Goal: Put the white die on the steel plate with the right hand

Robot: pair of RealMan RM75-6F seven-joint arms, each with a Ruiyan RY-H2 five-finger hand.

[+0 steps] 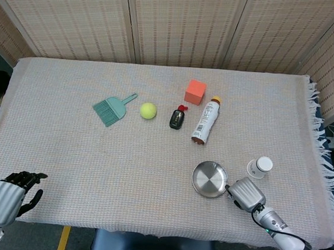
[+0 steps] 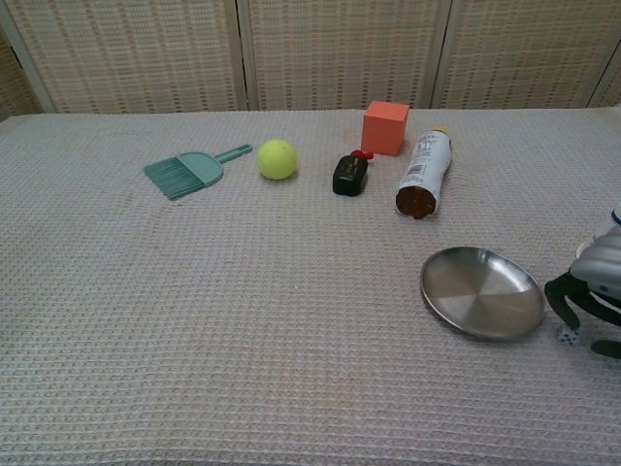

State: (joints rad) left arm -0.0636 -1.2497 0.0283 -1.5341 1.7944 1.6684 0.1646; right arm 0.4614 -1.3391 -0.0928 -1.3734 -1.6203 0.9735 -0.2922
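Right robot hand [image 2: 594, 301] is seen low at the counter's [image 1: 65, 151] right front, fingers curled downward and spread around the white die [image 2: 568, 336], which is not yet gripped; the fingers [image 2: 560, 294] are apart and nothing is held. In the chest view the die is shown, lying on the cloth just beside the rim of the steel plate [image 2: 481, 291], off to its right. From the head view the die is partly visible between the fingers of the right robot hand [image 1: 247, 194], which is placed right against the plate's [image 1: 210, 179] edge. A white cap-like object [image 1: 260, 166] behind that hand is caught by the head view and, partly, at the chest view's right edge. Left robot hand [image 1: 8, 198] is shown only in the head view, off the front-left corner, dark fingers loosely curled, nothing in them.
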